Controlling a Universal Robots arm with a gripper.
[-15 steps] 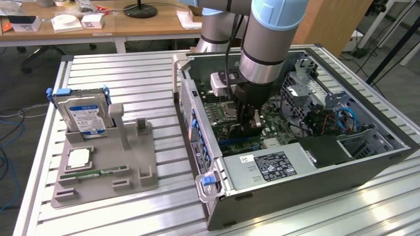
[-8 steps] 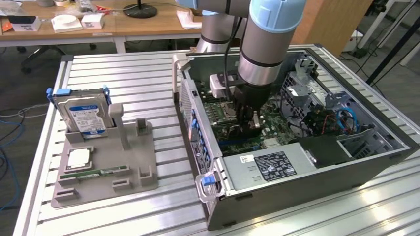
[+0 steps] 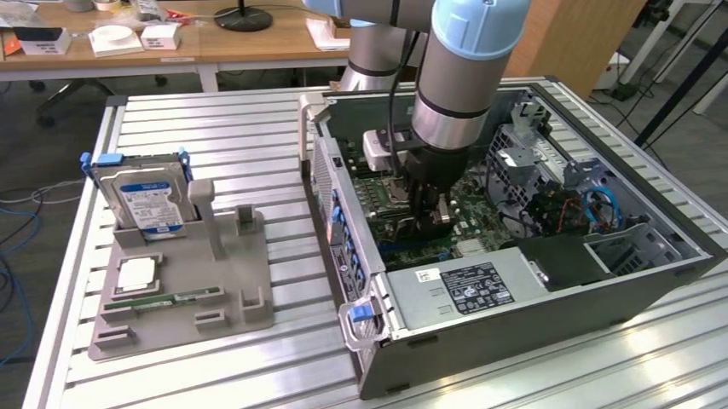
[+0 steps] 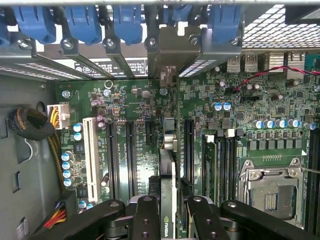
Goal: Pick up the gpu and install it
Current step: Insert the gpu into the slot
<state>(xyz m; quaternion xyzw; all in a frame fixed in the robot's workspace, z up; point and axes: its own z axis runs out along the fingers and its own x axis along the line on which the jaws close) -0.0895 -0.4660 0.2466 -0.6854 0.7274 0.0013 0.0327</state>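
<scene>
The gpu (image 4: 168,172) stands on edge over the green motherboard (image 4: 135,100), in line with a long black slot. My gripper (image 4: 168,207) is opening around it, one black finger (image 4: 146,215) on each side, and a logo shows on its near edge. Its silver end bracket (image 4: 167,47) sits at the case's rear openings, under the blue latches. I cannot tell whether the card's edge is down in the slot. In the exterior view my gripper (image 3: 434,217) reaches straight down into the open computer case (image 3: 512,341).
A white slot (image 4: 91,155), several black slots and the bare CPU socket (image 4: 267,192) flank the card. Beside the case, a grey fixture (image 3: 234,285) holds a silver hard drive with a blue label (image 3: 146,200), a thin memory stick (image 3: 173,300) and a square chip (image 3: 136,273).
</scene>
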